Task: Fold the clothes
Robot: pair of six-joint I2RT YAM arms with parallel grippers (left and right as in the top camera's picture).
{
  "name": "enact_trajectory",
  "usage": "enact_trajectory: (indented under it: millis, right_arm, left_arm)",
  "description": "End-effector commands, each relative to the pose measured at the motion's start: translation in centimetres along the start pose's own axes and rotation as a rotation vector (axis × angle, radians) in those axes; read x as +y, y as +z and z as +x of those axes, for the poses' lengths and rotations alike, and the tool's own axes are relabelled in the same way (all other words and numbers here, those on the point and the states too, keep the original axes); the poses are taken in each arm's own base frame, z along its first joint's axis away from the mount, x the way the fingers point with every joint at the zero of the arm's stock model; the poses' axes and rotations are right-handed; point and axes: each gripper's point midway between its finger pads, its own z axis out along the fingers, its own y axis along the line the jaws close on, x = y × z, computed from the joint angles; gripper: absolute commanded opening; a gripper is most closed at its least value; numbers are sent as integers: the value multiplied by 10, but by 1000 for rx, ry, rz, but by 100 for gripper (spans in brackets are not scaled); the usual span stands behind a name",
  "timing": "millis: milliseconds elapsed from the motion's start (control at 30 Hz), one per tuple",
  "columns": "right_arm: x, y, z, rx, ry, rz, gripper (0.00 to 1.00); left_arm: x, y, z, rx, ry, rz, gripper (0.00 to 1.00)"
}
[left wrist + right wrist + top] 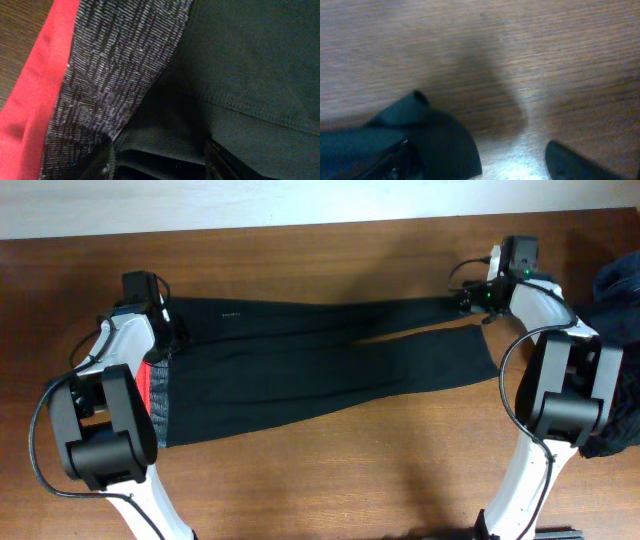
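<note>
Brown wood-grain table [300,480], seen from above and bordered by a pale strip [200,200] along the far edge. The black pants [330,370] are laid flat across the middle of the table, with the waist toward the left arm [110,420] and the two legs stretched toward the right arm [560,380]. A narrow wedge of bare wood is seen between the legs near their ends. The grey waistband [160,405] is turned back at the left end, so that its red inner edge [143,385] is exposed beside it.

In the left wrist view the woven grey band [110,75] is shown running diagonally, with the red edge [40,90] on one side and plain black cloth on the other. The left fingers [217,162] are placed at the far corner of the waist. They are set partly apart, and folds of black cloth are gathered between them. Whether the cloth is clamped cannot be told.

The right fingers [570,162] are positioned at the end of the far leg. They are spread wide, and bare table is seen between them. The cuff of the leg [430,130] is draped against one finger only and is not gripped.

A heap of dark and blue garments [622,300] is piled at the right edge of the table, behind the right arm and apart from the pants.
</note>
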Motion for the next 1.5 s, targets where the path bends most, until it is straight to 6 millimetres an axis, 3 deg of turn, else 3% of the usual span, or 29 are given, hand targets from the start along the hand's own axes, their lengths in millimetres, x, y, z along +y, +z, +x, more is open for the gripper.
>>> enact_trajectory:
  millis: [0,233,433,667,867,1133,1200,1267,1467]
  right_arm:
    - [1,-25,-42,-74,-1,1,92]
    - [0,-89,-88,-118,3,-18,95]
    - [36,-106,-86,-91,-11,-220,90]
    - [58,-103,-72,-37,-37,-253,89]
    - [41,-90,-81,-71,-42,-125,89]
    - [44,-43,-62,7,-43,-135,91]
    - [44,-32,-56,27,-45,-133,93]
    - [43,-24,-52,41,-46,-129,95]
    - [45,-17,-46,61,-46,-132,99]
  left_arm:
    - [12,37,32,108,-10,-34,58]
    - [12,37,32,108,-10,-35,58]
    - [11,37,31,102,-10,-33,58]
    - [11,37,30,100,-10,-32,58]
    - [11,37,31,103,-10,-33,58]
    - [11,37,31,101,-10,-33,59]
    - [11,37,31,101,-10,-33,70]
    - [11,37,31,101,-10,-33,97]
    - [11,37,31,101,-10,-32,100]
